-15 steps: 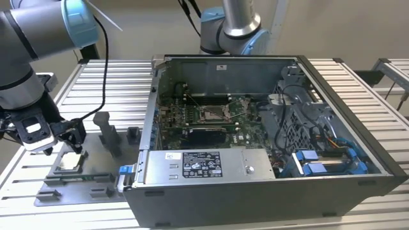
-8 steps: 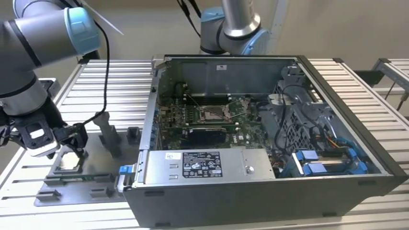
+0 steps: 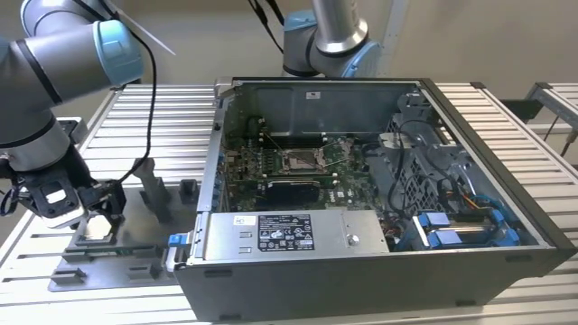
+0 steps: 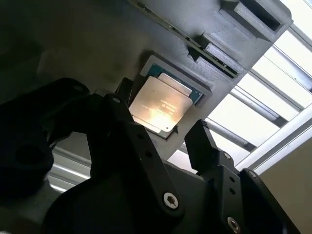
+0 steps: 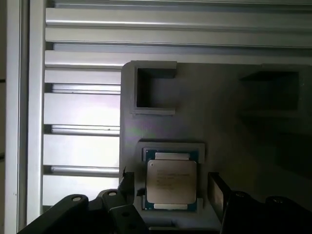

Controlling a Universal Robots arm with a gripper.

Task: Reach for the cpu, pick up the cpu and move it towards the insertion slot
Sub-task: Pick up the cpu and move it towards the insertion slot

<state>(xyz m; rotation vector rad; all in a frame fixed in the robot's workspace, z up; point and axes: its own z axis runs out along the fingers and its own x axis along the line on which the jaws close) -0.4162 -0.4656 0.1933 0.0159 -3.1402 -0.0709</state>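
Cpu (image 5: 171, 181) in grey fixture (image 5: 219, 126), tool (image 5: 171, 188) straddling it, fingers spread either side

Arm folded low, gripper pointing down.
The arm (image 3: 45, 61) bends downward at the exterior view's left, with its gripper (image 3: 97, 215) aimed straight down. In the first wrist view its two dark fingers (image 5: 217, 192) stand spread wide apart.

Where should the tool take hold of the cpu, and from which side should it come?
Grip the cpu by two opposite side edges, coming straight down from above. It lies flat, metal top up, in a shallow pocket of the grey fixture, so likely only its edges offer a hold. The open tool has one finger at each side of it.
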